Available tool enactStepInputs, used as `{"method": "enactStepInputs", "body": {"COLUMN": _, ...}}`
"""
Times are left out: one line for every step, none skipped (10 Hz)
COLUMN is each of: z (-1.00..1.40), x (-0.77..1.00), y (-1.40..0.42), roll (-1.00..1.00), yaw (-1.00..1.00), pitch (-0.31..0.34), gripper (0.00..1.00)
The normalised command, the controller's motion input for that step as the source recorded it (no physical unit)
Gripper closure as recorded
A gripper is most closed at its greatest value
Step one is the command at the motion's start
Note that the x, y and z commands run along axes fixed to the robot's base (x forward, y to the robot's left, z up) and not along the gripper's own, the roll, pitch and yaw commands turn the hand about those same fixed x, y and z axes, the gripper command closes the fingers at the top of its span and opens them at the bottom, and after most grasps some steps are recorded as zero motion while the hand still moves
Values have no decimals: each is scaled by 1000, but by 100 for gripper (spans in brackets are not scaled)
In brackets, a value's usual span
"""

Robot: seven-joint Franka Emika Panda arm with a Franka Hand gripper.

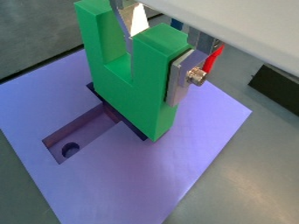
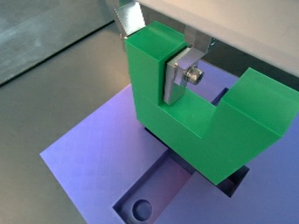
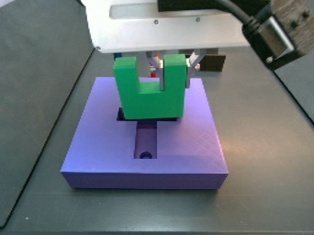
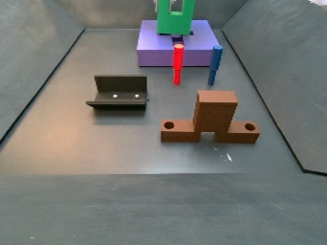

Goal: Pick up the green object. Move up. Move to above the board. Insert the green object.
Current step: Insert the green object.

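The green object [image 1: 122, 83] is a bright green U-shaped block, held upright. My gripper [image 1: 158, 57] is shut on one of its prongs, with one silver finger in the notch and one on the outer face. The same grip shows in the other wrist view [image 2: 155, 52]. The block's lower end hangs above the dark recess of the purple board [image 1: 176, 166]; how high I cannot tell. In a side view the green object [image 3: 147, 96] is held above the board [image 3: 185, 138] by the gripper [image 3: 172, 69]. A slot arm with a round hole [image 3: 145, 153] lies open in front of it.
In a side view a red upright piece [image 4: 179, 65] and a blue one [image 4: 215, 65] stand at the board's near edge [image 4: 156, 48]. The dark fixture [image 4: 118, 93] stands mid-left on the floor. A brown block [image 4: 212, 117] stands mid-right. Grey walls enclose the floor.
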Motion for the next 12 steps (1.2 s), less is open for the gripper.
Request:
{"method": "enactStepInputs", "body": {"z": -126, "x": -146, "y": 0, "roll": 0, "yaw": 0, "pitch": -14, "gripper": 100}}
{"method": "enactStepInputs", "body": {"z": -140, "x": -129, "y": -46, "roll": 0, "yaw": 11, "pitch": -59, "gripper": 100}}
{"method": "enactStepInputs", "body": {"z": -157, "x": -240, "y": 0, "roll": 4, "yaw": 0, "pitch": -69, "gripper": 100}}
{"method": "enactStepInputs", "body": {"z": -123, "x": -309, "y": -11, "roll": 0, "yaw": 14, "pitch": -106, "gripper": 100}}
{"method": "enactStepInputs", "body": {"z": -123, "x": -183, "y": -43, "roll": 0, "yaw": 9, "pitch": -93, "gripper": 100}}
{"method": "enactStepInputs", "body": {"z": -160, "x": -217, "y": -40, "roll": 0, "yaw": 9, "pitch": -114, "gripper": 100}}
{"method": "enactStepInputs", "body": {"z": -194, "x": -83, "y": -3, "roll": 0, "yaw": 0, "pitch": -89, "gripper": 100}}
{"method": "enactStepInputs", "body": {"z": -386, "x": 0, "y": 0, "roll": 104, "yaw": 43, "pitch": -69, "gripper": 100}}
{"method": "enactStepInputs", "body": {"z": -531, "x": 0, "y": 0, "roll": 227, "yaw": 123, "pitch": -17, "gripper": 100}}
{"method": "enactStepInputs", "body": {"z": -709, "x": 17, "y": 0, "roll": 281, "yaw": 129, "pitch": 0, "gripper": 100}}
{"method": "enactStepInputs", "body": {"z": -737, "x": 80, "y": 0, "roll": 287, "yaw": 91, "pitch": 0, "gripper": 100}}
{"method": "enactStepInputs", "body": {"z": -777, "x": 146, "y": 0, "roll": 270, "yaw": 26, "pitch": 0, "gripper": 100}}
